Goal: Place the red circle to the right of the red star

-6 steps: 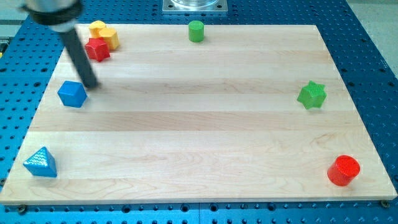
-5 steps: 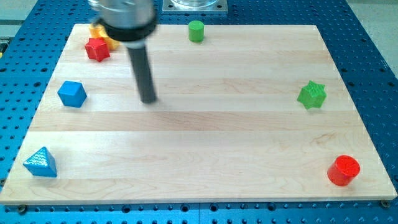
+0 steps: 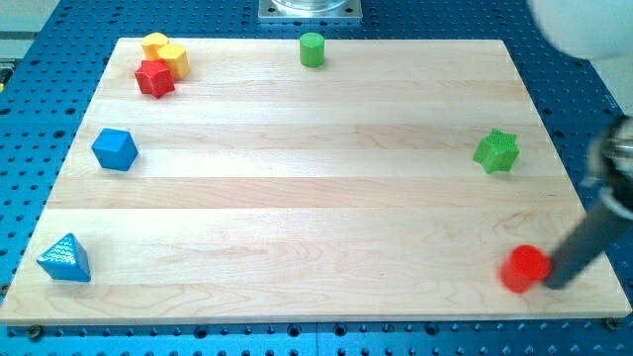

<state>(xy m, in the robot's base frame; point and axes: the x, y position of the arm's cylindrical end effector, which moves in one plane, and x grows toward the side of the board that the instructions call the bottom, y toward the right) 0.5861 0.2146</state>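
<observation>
The red circle (image 3: pixel 523 268) lies near the board's bottom right corner. My tip (image 3: pixel 552 283) is right against its right side, the dark rod slanting up to the view's right. The red star (image 3: pixel 154 78) sits at the top left of the board, touching two yellow blocks (image 3: pixel 165 52) above it. The circle and the star are almost the whole board apart.
A green cylinder (image 3: pixel 313 48) stands at the top middle. A green star (image 3: pixel 496 150) is at the right. A blue cube-like block (image 3: pixel 115 149) is at the left and a blue triangle (image 3: pixel 64 258) at the bottom left. The wooden board (image 3: pixel 316 198) lies on a blue perforated table.
My rod has swept from the board's upper left across to the bottom right. The red circle has shifted a little to the left.
</observation>
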